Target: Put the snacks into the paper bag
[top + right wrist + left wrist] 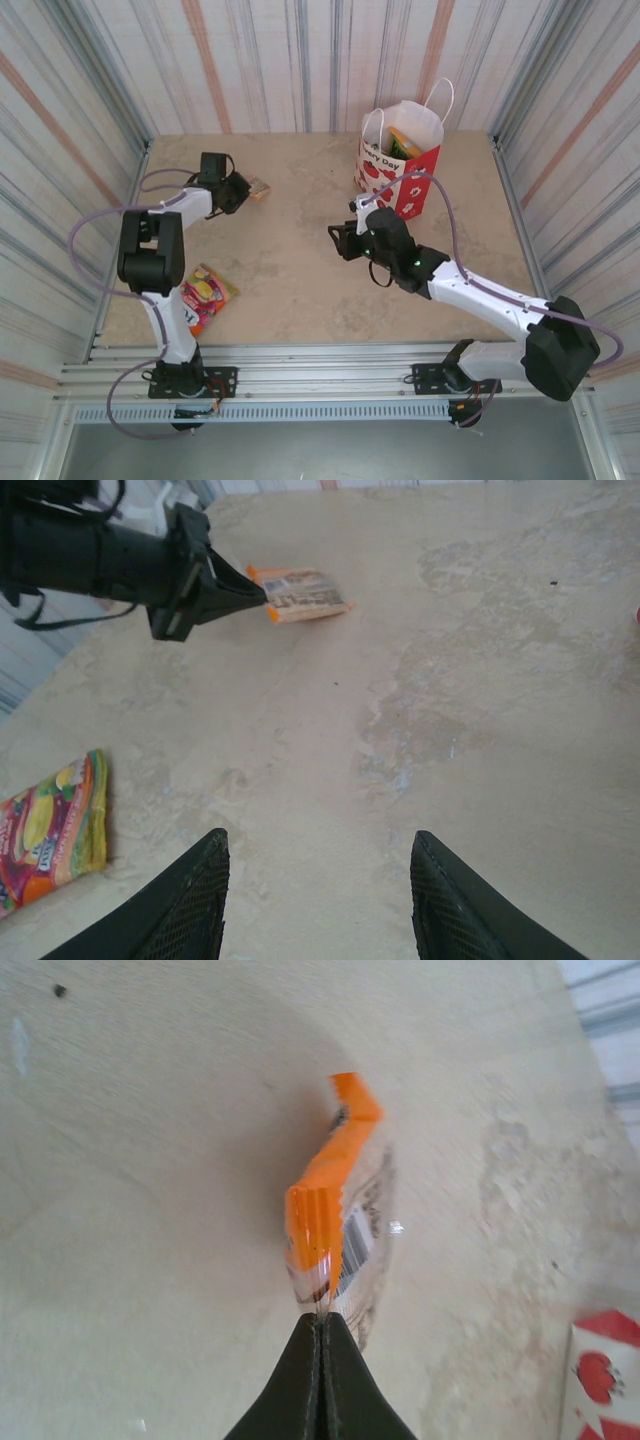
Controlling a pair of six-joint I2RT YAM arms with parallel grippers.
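Observation:
My left gripper (322,1318) is shut on the near edge of a tiny orange snack packet (330,1200) with a clear, barcoded side. It sits at the back left of the table (259,189); I cannot tell whether its far end still touches the surface. The same packet (303,593) lies ahead of the left fingertips in the right wrist view. The white and red paper bag (400,160) stands upright at the back right, with a green-yellow packet (403,143) showing inside. My right gripper (318,845) hangs open over bare table, near the middle (340,240).
A red, yellow and purple snack packet (205,295) lies flat at the front left beside the left arm's base, and it appears as the same packet (50,830) in the right wrist view. Striped walls enclose the table. A corner of the bag (605,1375) shows at the lower right.

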